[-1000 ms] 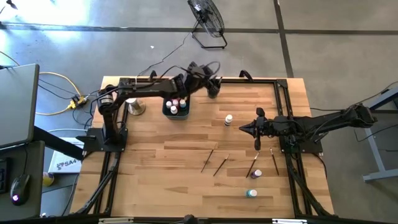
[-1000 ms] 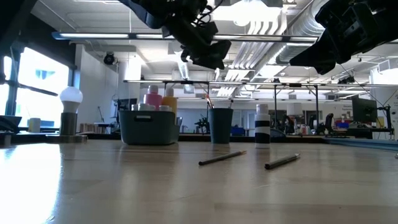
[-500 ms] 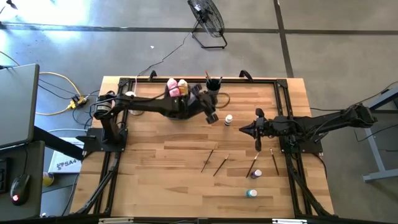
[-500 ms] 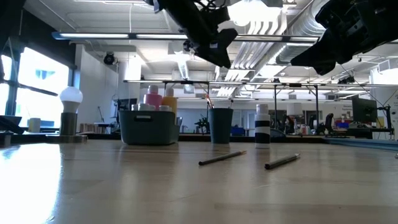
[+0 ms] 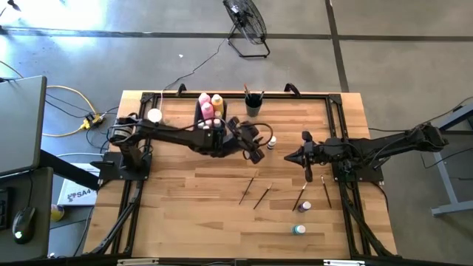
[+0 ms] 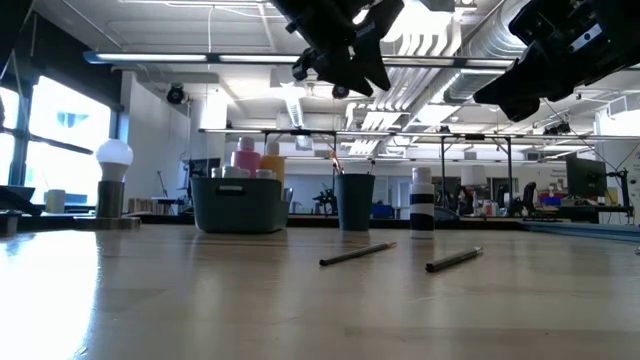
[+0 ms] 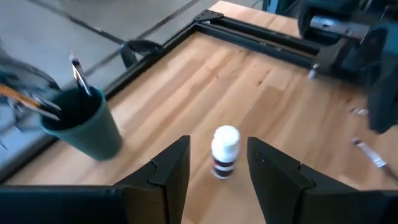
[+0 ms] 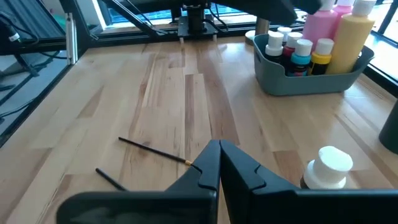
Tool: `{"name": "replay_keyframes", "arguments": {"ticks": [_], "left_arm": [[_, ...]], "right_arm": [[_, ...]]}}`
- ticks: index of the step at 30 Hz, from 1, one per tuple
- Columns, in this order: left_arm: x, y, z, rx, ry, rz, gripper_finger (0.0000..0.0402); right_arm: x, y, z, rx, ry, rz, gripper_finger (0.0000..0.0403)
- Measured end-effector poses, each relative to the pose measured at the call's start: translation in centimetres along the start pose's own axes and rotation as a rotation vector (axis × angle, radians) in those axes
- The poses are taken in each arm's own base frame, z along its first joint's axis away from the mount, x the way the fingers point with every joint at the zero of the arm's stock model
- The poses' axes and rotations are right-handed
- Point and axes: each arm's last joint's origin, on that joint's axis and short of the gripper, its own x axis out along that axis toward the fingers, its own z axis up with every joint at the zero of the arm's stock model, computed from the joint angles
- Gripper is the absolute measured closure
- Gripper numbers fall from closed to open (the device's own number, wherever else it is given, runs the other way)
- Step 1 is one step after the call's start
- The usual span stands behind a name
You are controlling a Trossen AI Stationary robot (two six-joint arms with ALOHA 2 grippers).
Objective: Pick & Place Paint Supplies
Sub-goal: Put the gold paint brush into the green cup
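From above: left gripper hanging out over the middle of the table, fingers parted and carrying nothing, pointing toward a small white-capped bottle sitting just beside it. Grey bin sitting near the far edge with two pink squeeze bottles and a yellow squeeze bottle standing in it. Dark cup sitting just beside the bin with brushes sticking out. Four loose paintbrushes lying across the nearer half, plus two more small bottles lying close to them. Right gripper waiting off to the right side, pinched completely closed on nothing.

Down at table level: bin, cup and a dark-banded bottle lining up along the far side, two brushes lying closer in. Left gripper hovering high overhead.

Left wrist: looking down at a slant between spread fingers at the bottle standing upright, not touching it. Cup sitting off to one side.

Right wrist: fingers pressing together, no gap. Bin packed with small capped bottles and three tall ones, another white cap poking in close by, a brush lying ahead.
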Motion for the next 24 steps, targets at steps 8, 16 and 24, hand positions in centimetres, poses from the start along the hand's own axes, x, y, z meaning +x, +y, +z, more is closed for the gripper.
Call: {"name": "replay_keyframes", "arguments": {"ticks": [8, 16, 24], "left_arm": [[-1.1, -1.8, -0.7, -0.132, 0.026, -0.078, 0.0247], [-1.3, -2.0, -1.4, -0.177, 0.096, -0.101, 0.0247], [0.1, -2.6, -3.7, -0.244, 0.244, -0.114, 0.0247]], "right_arm": [[0.0, 0.0, -0.2, -0.011, 0.024, -0.003, 0.0401], [0.0, -0.1, -0.4, -0.065, 0.041, -0.004, 0.0401], [0.0, -0.1, -0.4, -0.066, 0.038, -0.018, 0.0401]]}}
